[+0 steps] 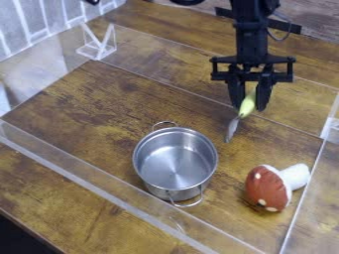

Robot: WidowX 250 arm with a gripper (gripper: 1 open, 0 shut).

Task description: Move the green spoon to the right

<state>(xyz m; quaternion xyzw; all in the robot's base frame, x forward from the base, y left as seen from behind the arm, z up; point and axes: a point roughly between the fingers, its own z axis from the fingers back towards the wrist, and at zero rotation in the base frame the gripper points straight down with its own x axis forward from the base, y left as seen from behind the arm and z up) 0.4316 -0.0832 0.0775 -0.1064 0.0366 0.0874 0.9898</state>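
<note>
- Brown wood makes up our desk, with clear low walls along its sides, perhaps to keep things from straying off.
- Toward one o'clock of the view, the black jaws reach down around the spoon; they seem to pinch its yellow-green handle, though we cannot make out the contact itself.
- Our spoon slants, handle up between the jaws and silver bowl down toward seven o'clock; we judge that a grip on the handle leaves the bowl end free.
- We cannot tell whether its tip touches the wood.
- Near six o'clock sits the pot, upright and open, just beyond the bowl end; a swing that way could knock it.
- Around four o'clock lies the mushroom, red cap toward us, so we would carry the spoon right on a path above it.
</note>
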